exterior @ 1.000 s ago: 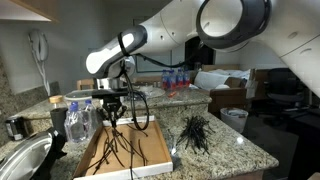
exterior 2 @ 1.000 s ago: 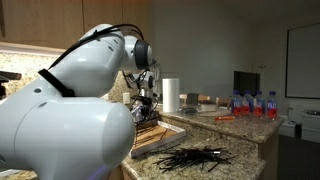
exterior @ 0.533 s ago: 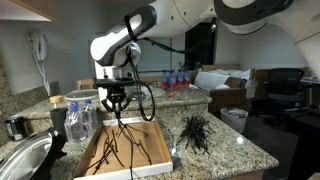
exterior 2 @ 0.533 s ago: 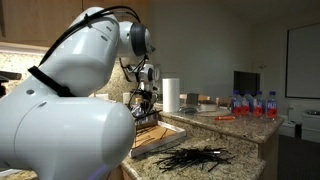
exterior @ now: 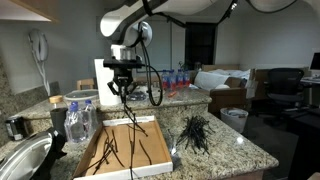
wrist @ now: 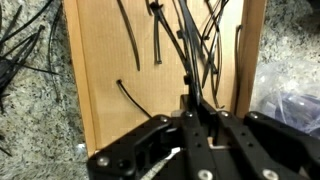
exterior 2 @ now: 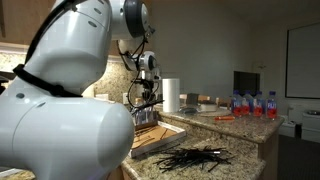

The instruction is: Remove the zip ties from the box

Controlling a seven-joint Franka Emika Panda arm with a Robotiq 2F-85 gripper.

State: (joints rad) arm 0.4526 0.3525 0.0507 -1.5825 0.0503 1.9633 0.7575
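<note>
The box (exterior: 152, 150) lies flat on the counter (exterior: 235, 150), its brown bottom facing up. Several loose ties (wrist: 158, 40) lie scattered on that bottom, some straight and some bent, most of them toward the far end in the wrist view. The part of the bottom (wrist: 105, 50) nearest the pile is bare.

A spiky pile (exterior: 193, 132) of black ties sits on the counter just beside the box, outside it. It also shows in an exterior view (exterior 2: 195, 157) and at the edge of the wrist view (wrist: 20, 45). On the opposite side of the box stands a clear container (exterior: 80, 117); what is in it I cannot make out.

The arm (exterior: 140, 12) reaches over from above, and its wrist points straight down over the box. The claw (exterior: 123, 96) hangs well above the box, pinched tight on a few held ties (exterior: 126, 128). They dangle in a thin, splayed bunch down to the box. Whether their tips touch the bottom I cannot tell. In the wrist view the claw (wrist: 189, 108) has its fingers pressed together around those strands.
</note>
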